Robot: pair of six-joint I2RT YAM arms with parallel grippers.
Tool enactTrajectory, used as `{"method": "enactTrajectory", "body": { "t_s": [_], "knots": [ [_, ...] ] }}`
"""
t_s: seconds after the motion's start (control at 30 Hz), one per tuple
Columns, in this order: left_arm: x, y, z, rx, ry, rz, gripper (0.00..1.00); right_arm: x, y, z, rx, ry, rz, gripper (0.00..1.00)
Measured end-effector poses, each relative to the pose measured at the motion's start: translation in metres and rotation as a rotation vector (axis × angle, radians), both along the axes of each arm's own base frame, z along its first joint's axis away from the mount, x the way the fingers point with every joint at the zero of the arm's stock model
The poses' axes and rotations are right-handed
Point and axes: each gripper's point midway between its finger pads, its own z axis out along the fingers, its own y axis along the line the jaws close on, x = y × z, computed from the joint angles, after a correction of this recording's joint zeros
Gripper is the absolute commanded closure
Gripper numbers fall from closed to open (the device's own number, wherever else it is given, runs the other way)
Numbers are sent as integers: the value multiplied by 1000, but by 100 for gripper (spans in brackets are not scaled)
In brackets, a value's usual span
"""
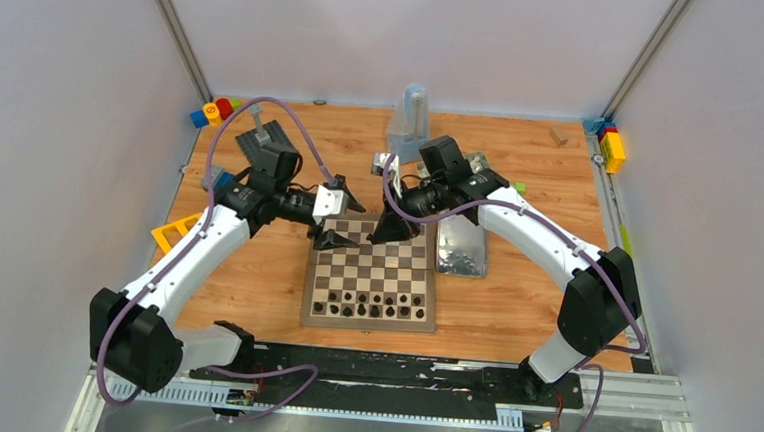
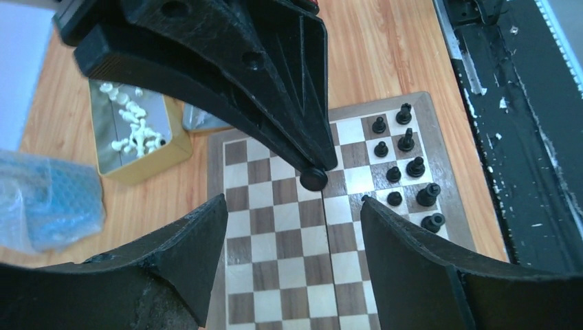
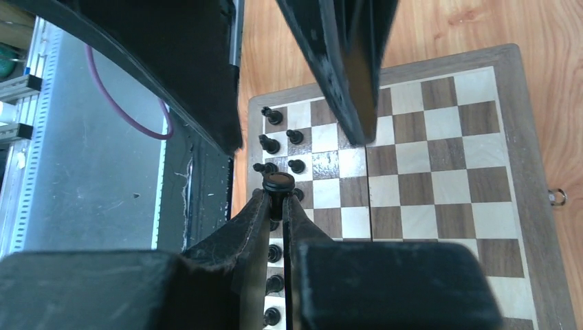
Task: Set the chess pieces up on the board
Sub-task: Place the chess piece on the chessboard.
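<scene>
Top view: the right gripper hangs clenched over the far part of the board; its load is too small to make out here. The left gripper sits just beside it on the left, jaws spread and holding nothing. The set black pieces line the board's near edge, at the bottom.

Left wrist view: a held black piece shows its round end at the right gripper's tips, frame centre, just above the gap between the left fingers. Its long axis seems to run along the clamping fingers. White pieces wait in a tin, upper left.

Right wrist view: the piece is pinched tight, with the black ranks at left. The right arm owns it; bare squares give room all round.
</scene>
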Motion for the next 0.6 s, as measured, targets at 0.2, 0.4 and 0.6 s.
{"method": "enactTrajectory", "body": {
  "t_s": [0.2, 0.4, 0.6],
  "knots": [
    [-3, -20, -11, 20, -54, -76, 33, -6, 1, 4, 19, 33, 20, 100],
    [-8, -28, -12, 29, -99, -114, 43, -8, 1, 5, 20, 44, 21, 100],
    [-9, -28, -15, 48, -122, -124, 47, -9, 0, 4, 15, 51, 20, 100]
  ]
}}
